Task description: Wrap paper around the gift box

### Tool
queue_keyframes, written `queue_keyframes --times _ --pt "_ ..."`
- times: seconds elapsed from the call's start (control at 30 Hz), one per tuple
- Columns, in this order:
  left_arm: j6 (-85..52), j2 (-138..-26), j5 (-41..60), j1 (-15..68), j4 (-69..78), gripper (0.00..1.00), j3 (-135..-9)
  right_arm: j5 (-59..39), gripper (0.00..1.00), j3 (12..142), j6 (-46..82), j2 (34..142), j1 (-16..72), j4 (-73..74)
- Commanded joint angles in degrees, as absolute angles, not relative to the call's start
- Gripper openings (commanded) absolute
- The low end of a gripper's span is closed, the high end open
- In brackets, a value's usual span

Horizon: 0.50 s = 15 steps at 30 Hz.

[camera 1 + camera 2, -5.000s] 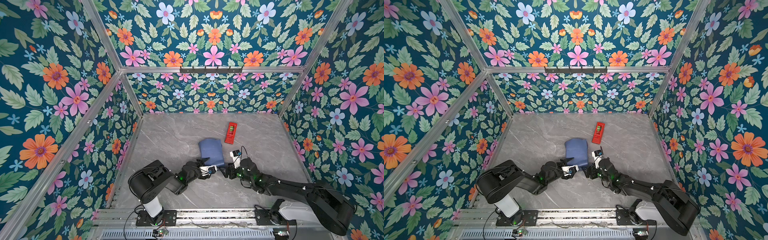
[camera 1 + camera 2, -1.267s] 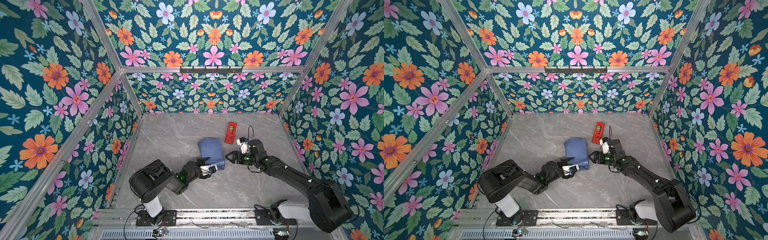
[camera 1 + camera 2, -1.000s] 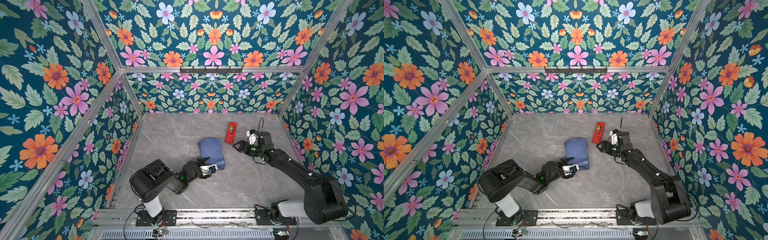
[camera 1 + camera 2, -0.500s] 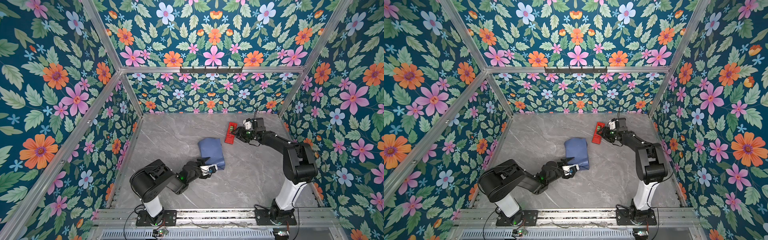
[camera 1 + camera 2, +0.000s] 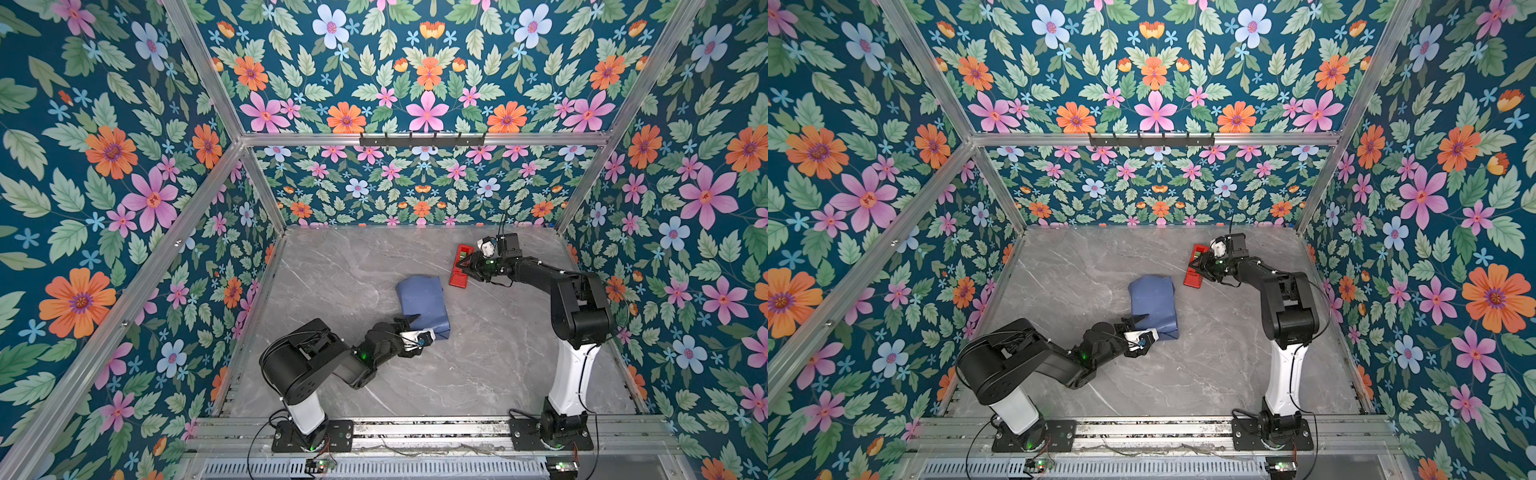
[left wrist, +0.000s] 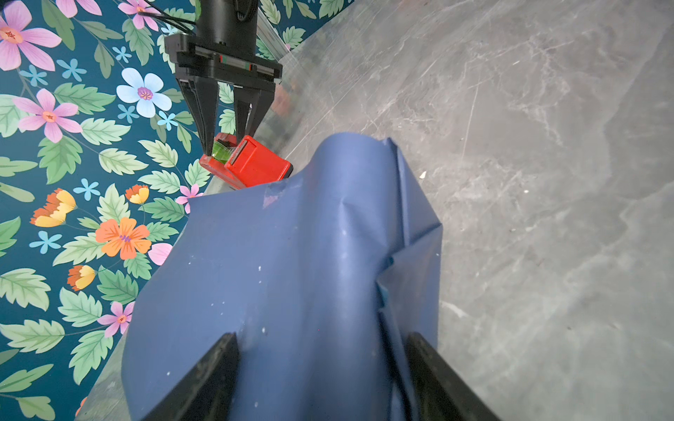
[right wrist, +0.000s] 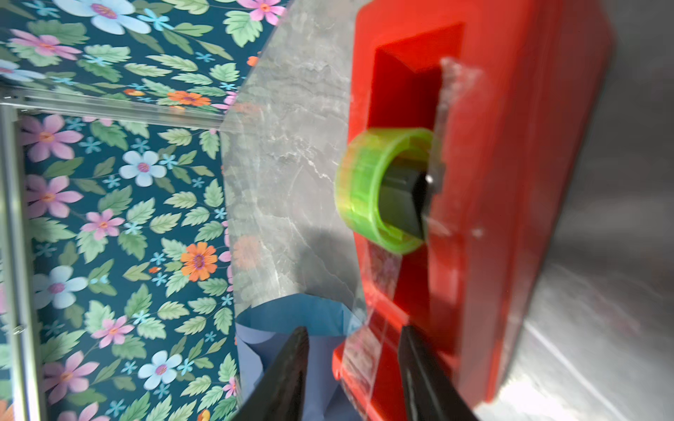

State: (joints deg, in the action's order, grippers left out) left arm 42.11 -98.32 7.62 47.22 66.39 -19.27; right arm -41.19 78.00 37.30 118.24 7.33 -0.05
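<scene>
On my left side, the left gripper (image 6: 321,335) sits at the near end of the parcel. Its jaws are spread wide, with a finger bearing on the paper (image 5: 422,301) from each side, so I read it as a hold across the short width. The gift box is hidden under the sheet, and I take it to be inside. The bundle lies about mid-table (image 5: 478,353), dark face out. Its long axis runs from near to far, with the far end leaning slightly left and pointing at the back wall. That far end looks unsealed, since the right wrist view shows the lighter inner face in the opening. I'd expect the parcel to be light and apt to slide on the smooth top. The sheet is thin and creased and likely to spring back, so I'd grip only where the stiff box backs it, never on a loose flap. Just beyond the parcel to the right, the red tape dispenser (image 5: 457,279) lies lengthwise too, carrying a green tape roll (image 7: 368,189). The right gripper (image 7: 353,331) is over it with its jaws apart, and the dispenser's edge and a clear strip sit in the gap. I can't see that anything is pinched.
</scene>
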Motion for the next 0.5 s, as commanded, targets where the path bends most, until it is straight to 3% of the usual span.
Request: queue_keyframes --times 0.0,0.47 --pt "41.4 -98.44 7.47 47.11 61.52 0.73 -19.25 -41.47 0.37 77.91 39.74 119.52 7.47 -0.35" --pt "41.4 -98.17 7.56 47.17 61.35 0.73 -19.25 -42.37 0.17 75.46 47.93 120.66 7.29 7.03"
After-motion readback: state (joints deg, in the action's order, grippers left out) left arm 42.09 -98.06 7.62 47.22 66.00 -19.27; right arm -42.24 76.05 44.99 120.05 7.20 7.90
